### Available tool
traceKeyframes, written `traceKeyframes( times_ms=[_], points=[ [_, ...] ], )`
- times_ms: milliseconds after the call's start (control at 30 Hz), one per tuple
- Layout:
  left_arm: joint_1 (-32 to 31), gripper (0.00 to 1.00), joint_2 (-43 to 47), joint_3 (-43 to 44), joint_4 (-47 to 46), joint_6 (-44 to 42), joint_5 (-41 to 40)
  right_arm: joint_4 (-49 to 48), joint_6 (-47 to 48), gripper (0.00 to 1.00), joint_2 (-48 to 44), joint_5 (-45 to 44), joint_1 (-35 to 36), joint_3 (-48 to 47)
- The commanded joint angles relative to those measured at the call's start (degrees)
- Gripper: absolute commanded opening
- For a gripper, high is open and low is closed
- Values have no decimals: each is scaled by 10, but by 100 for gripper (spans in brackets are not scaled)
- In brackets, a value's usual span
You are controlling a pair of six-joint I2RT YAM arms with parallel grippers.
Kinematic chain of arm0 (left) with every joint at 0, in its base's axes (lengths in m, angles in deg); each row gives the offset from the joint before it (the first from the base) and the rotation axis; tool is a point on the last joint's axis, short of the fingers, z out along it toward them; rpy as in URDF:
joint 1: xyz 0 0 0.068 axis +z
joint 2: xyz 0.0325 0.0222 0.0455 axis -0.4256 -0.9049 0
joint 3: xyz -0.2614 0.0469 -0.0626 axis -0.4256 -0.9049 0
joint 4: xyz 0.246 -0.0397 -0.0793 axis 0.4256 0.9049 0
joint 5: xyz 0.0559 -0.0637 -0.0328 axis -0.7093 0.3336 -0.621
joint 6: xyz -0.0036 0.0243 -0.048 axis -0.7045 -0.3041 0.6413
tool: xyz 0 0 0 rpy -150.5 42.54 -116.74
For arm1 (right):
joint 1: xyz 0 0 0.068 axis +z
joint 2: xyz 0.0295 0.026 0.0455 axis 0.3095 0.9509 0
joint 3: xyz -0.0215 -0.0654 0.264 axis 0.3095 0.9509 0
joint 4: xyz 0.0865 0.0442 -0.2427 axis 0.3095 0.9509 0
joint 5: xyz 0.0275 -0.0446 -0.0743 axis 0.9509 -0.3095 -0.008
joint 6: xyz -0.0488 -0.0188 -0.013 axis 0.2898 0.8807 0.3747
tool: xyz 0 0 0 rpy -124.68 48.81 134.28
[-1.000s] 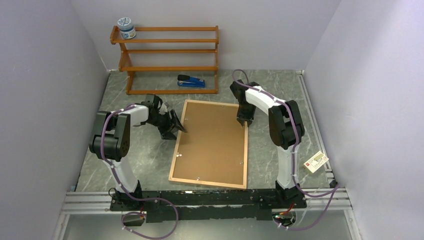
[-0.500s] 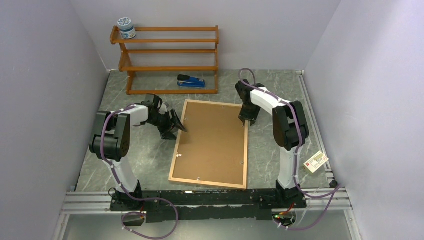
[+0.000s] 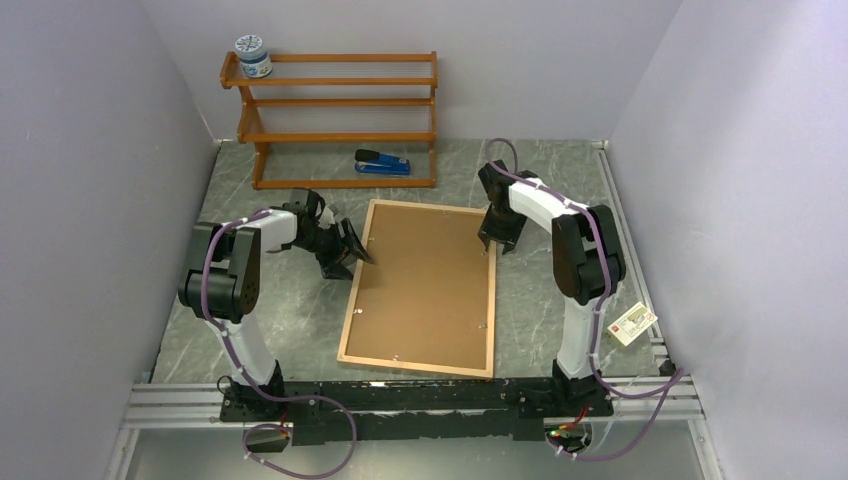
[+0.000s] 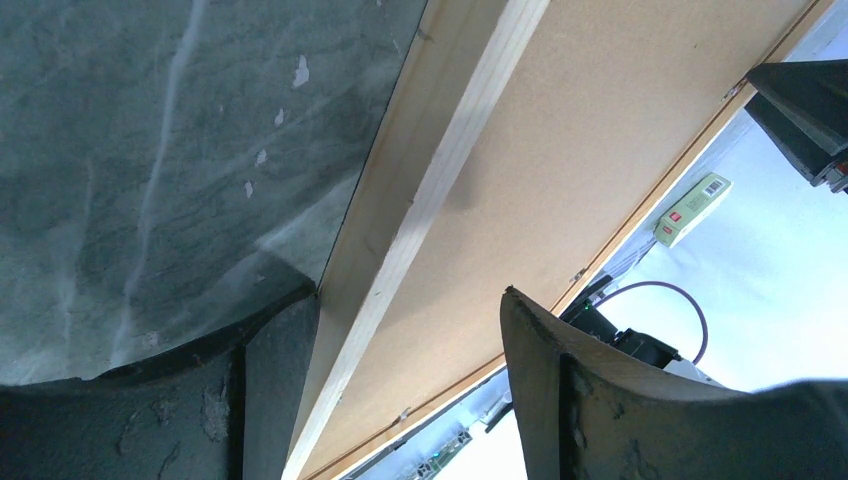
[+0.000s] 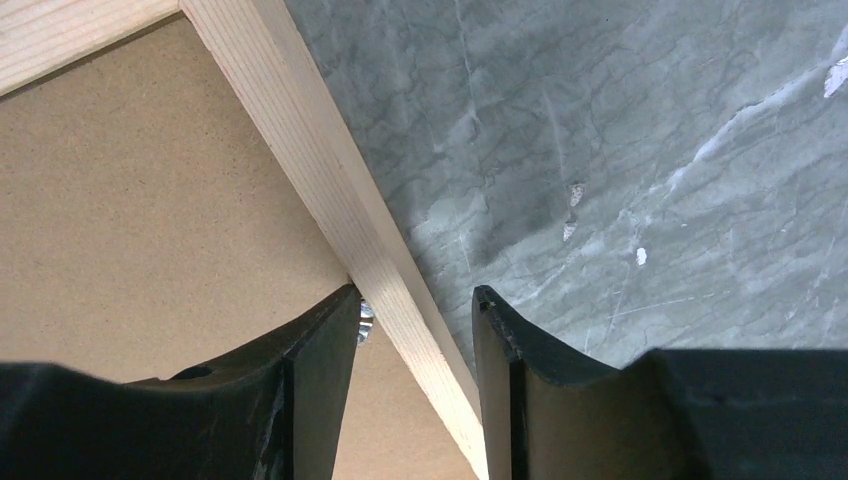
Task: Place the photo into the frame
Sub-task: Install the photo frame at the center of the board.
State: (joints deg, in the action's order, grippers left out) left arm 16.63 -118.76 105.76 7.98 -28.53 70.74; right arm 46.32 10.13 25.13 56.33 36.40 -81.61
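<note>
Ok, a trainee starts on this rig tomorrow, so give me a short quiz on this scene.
1. True or false: the frame lies back up.
2. Where is the stapler? A: on the frame. B: on the table at the rack's foot. C: in the right gripper.
3. Fill in: the left gripper and the right gripper each stand open astride one of the frame's ____.

Key: 1 true; 2 B; 3 edges.
</note>
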Motion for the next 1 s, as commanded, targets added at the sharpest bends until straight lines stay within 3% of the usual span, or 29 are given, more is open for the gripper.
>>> traceKeyframes(
  times_ms=[0,200,367,500,700,967],
  points=[
    [-3,73,-8,-13,-3,-7,-32,-15,-6,50,4,45,5,41],
    [-5,69,-17,-14,-12,-10,0,-15,-6,49,-1,60,6,45],
    [-19,61,-29,-12,-20,-16,27,24,-8,38,1,52,6,25],
    [-29,57,-36,-6,-10,-23,19,39,-5,43,-5,39,5,18],
    [-33,60,-40,-5,-10,-28,27,42,1,44,5,44,5,8],
    [-38,62,-45,-2,-7,-31,28,39,7,22,-2,17,7,8]
  ],
)
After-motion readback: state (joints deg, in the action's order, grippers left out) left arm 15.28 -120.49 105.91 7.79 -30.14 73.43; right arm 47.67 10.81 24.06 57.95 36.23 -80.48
